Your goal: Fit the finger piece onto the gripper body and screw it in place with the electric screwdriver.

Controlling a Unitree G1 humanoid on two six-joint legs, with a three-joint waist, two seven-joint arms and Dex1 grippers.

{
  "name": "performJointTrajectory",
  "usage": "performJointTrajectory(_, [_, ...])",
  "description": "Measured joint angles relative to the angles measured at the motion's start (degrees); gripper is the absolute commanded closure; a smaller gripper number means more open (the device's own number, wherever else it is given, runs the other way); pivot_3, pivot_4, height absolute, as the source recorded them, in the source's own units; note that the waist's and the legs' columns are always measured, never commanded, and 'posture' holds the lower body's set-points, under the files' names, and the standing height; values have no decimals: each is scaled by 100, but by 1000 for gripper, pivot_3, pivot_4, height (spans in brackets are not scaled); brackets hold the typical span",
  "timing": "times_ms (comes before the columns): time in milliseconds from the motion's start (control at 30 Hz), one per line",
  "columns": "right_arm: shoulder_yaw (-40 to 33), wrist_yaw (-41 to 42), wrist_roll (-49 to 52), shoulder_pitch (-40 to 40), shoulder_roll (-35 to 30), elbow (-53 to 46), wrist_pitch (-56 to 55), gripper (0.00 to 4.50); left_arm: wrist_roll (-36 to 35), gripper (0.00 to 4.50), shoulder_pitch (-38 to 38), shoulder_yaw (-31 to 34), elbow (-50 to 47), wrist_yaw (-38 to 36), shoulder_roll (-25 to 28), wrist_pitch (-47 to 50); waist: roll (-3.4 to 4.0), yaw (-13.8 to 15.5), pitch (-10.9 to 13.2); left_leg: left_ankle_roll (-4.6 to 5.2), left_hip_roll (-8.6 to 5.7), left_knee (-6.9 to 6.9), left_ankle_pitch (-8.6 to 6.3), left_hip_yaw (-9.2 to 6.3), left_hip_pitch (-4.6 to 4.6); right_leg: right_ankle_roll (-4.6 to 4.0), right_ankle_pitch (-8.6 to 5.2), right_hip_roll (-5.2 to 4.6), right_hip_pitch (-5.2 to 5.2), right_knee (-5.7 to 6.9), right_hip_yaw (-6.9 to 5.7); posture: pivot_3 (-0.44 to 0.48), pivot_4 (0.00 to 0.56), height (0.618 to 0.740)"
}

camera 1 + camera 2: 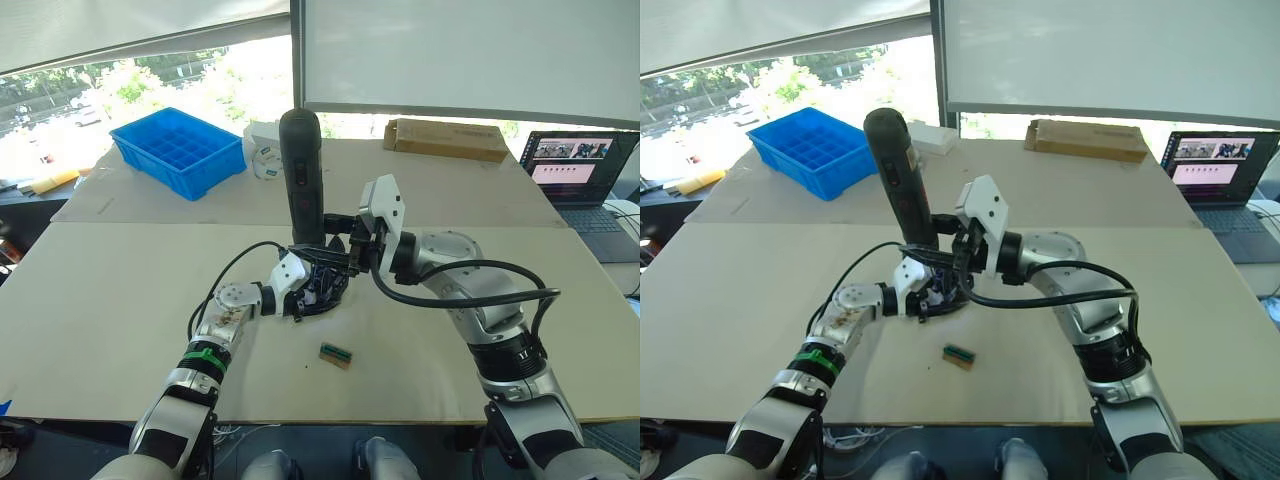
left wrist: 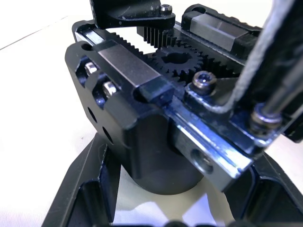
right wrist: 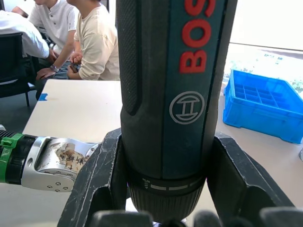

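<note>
Electric screwdriver (image 1: 301, 170) upright, bit down at 6 o'clock, pinched by right tool (image 1: 347, 252), left tool (image 1: 312, 288) clamping gripper body (image 2: 156, 118), blue compartment bin (image 1: 178, 150) at 10 o'clock on counter (image 1: 120, 290).

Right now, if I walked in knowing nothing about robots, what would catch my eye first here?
Probably the electric screwdriver, standing nearly upright at mid-table, clamped in the right gripper. Right below it, the left gripper holds the gripper body, a black block with exposed gears, down on the table. Behind, a bright blue compartment tray sits at the far left, and a small green-topped block lies nearer the robot.
</note>
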Motion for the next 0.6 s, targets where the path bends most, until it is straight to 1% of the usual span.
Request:
performJointTrajectory(467, [2, 35, 0, -69, -73, 76, -1, 2577, 0, 2188, -11, 0, 31, -1, -1, -4, 0, 0, 0, 0, 3, 0, 0, -3, -1, -1, 1, -6, -1, 0, -1, 0, 150, 738])
performJointTrajectory(600, [-157, 47, 84, -73, -120, 32, -4, 2577, 0, 2188, -29, -3, 51, -12, -6, -11, 0, 1, 0, 0, 3, 0, 0, -4, -4, -1, 1, -7, -2, -2, -2, 0, 150, 738])
